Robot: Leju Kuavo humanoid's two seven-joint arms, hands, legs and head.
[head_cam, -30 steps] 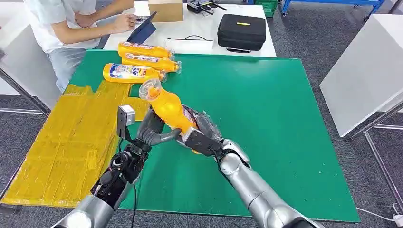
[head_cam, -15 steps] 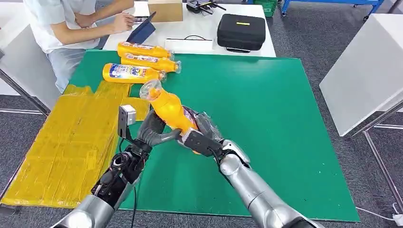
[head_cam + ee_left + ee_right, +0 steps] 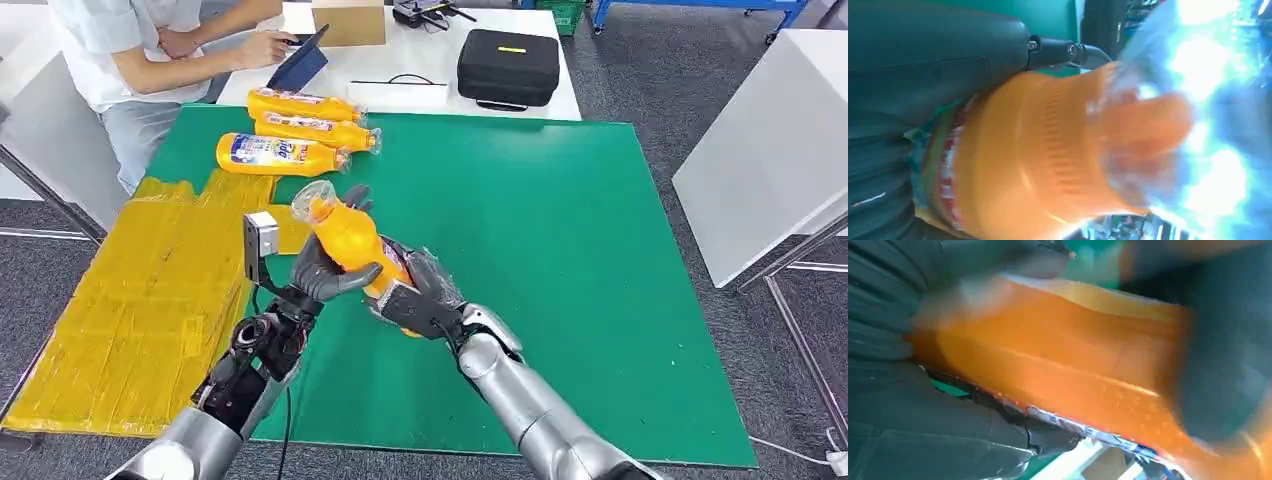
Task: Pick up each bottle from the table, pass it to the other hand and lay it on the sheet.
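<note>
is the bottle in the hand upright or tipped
Tipped: the bottle slants up off the green sheet, held in the right hand.

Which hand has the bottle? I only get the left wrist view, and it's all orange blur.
Observer: The right hand. In the head view the right hand grips the bottle low on its body, and the left hand is open around it higher up.
Operator: Is it on the table or in the air?
Observer: In the air, over the green mat, tilted with its cap end up and away from the robot.
Operator: Any more bottles out there?
Observer: Three other bottles lie side by side at the mat's far left corner, near a seated person.
</note>
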